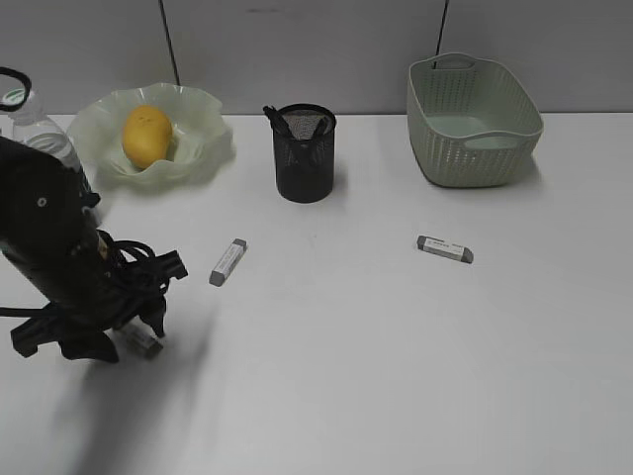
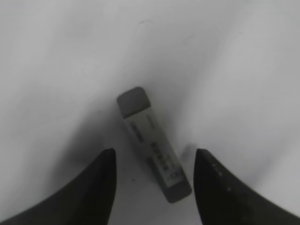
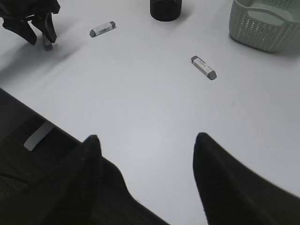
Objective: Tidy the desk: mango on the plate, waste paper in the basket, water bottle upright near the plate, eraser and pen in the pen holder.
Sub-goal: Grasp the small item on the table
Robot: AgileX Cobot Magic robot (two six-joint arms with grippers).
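The eraser [image 2: 153, 144] under the left arm is lying flat on the desk [image 1: 396, 356], well in front of the pen holder [image 1: 304, 153] and to its left, slanting between the left gripper [image 2: 154, 180] fingers [image 2: 101, 183], which are standing apart on either side of it without touching it. It looks like a small, light, stiff block in a paper sleeve, slightly rubbery at the bare ends, so it should be gripping well; taking it across the narrow sides at the middle of the sleeve seems safest, since the slant could make it twist. Two more erasers are lying nearer the pen holder, one [image 1: 227, 261] in front to its left, another [image 1: 444, 248] in front to its right. The right gripper [image 3: 147, 159] is hanging with its fingers apart, holding nothing.
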